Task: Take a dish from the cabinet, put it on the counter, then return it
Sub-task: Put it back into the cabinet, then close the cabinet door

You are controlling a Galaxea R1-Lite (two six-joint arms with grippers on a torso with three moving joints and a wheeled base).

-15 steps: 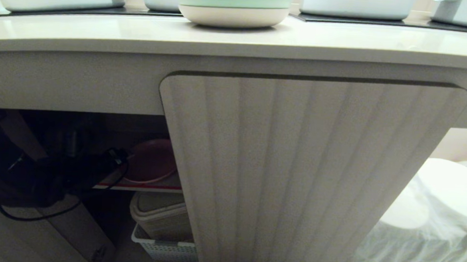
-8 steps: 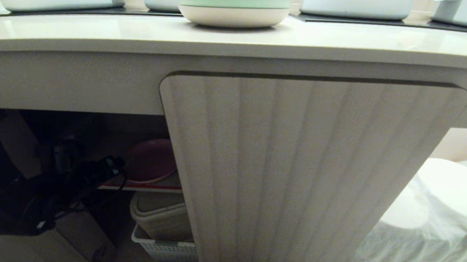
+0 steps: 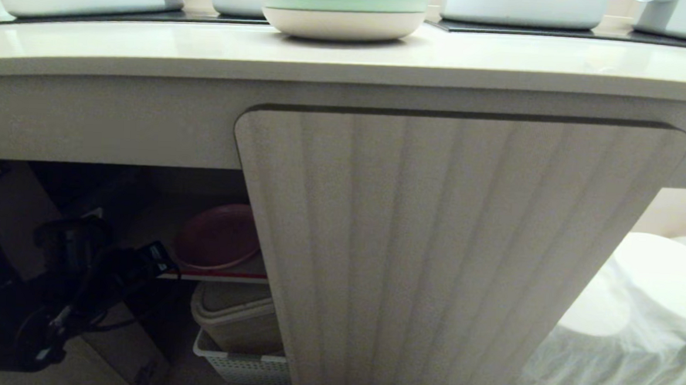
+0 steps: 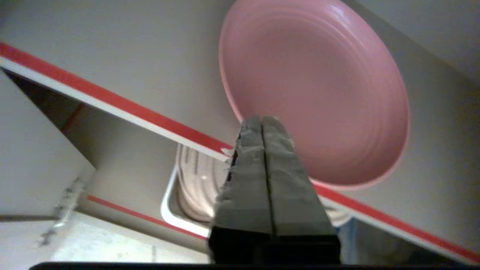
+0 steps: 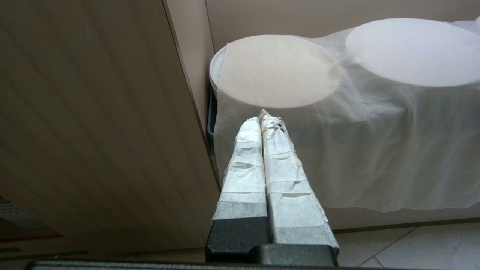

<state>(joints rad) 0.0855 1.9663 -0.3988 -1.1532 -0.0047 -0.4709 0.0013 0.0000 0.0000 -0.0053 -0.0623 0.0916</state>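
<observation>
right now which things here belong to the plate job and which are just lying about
Part of the job:
- pink plate on the red-edged shelf
- cabinet door
- counter
- left pincer, shut, in front of the plate's rim

Just lying about:
- stack of pastel plates
- white basket
- cloth-covered discs
- right pincer, shut, parked

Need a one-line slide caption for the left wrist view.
Left gripper shut and empty before the pink dish on the red-edged cabinet shelf.

pink dish (image 4: 318,86), ribbed beige cabinet door (image 3: 434,250)
</observation>
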